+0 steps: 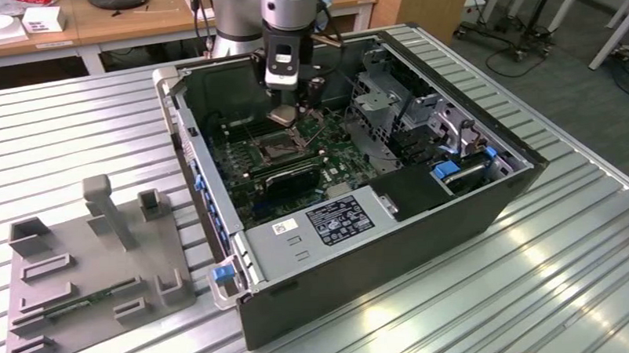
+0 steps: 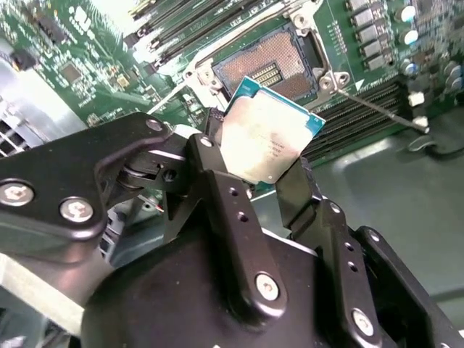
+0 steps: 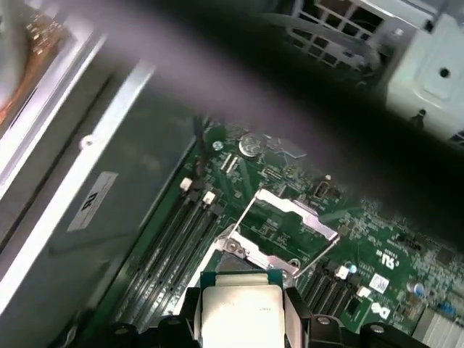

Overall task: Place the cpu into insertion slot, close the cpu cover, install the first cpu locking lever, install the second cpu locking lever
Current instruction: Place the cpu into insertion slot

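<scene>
Gripper [image 2: 254,165] clamped on chip [image 2: 270,138], fingers [image 2: 301,190] pinching opposite edges; chip tilted, held clear of green board [image 2: 94,69]; socket [image 2: 272,67] uncovered, just beneath tool tip; cover plate [image 3: 293,208] swung up just beyond held chip.

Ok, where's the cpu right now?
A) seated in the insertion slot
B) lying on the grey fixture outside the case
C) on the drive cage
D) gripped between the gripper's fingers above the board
D: in the second wrist view the cpu sits clamped in the gripper, held off the motherboard, with the insertion slot bare.
</scene>
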`<state>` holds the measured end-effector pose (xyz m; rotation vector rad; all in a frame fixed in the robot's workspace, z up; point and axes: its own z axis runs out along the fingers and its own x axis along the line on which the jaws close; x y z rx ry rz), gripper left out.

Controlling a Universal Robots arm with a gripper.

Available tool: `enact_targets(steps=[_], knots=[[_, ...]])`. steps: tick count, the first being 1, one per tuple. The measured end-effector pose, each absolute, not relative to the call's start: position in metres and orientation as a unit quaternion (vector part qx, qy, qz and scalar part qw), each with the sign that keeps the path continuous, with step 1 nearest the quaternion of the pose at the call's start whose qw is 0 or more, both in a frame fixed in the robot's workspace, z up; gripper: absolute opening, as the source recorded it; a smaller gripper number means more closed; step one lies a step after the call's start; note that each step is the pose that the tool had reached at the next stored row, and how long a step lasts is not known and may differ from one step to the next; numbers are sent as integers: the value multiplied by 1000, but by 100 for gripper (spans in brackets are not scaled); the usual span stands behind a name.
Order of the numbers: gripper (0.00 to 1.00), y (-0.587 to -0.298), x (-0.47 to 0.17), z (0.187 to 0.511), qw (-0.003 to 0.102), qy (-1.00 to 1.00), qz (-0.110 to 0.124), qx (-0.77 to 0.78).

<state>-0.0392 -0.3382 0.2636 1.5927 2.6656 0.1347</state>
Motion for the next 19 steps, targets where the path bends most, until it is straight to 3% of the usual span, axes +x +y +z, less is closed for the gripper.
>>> enact_targets(steps=[19], knots=[[54,-338,-39,262,20,812,42,581]])
